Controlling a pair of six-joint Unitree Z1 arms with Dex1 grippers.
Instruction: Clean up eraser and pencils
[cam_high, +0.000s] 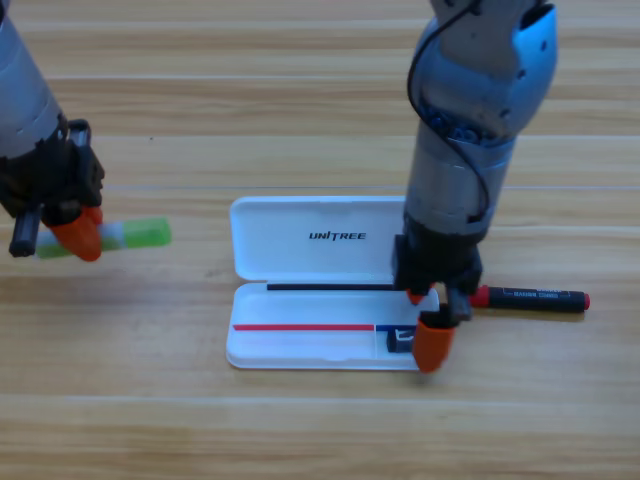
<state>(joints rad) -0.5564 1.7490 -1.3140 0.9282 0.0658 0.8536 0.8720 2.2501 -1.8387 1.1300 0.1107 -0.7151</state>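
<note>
High view: the table is crossed by two arms. The right gripper is held over the right end of the open case, jaws parted, nothing seen gripped; the eraser is lying in the lower tray just beside its lower jaw. Release should be confirmed and the gripper lifted straight up, so the eraser is not dragged out. The left gripper is set at the green pencil; its jaws are nearly closed. The red-capped black pencil lies right of the case. Counted: one case, two pencils, one eraser.
</note>
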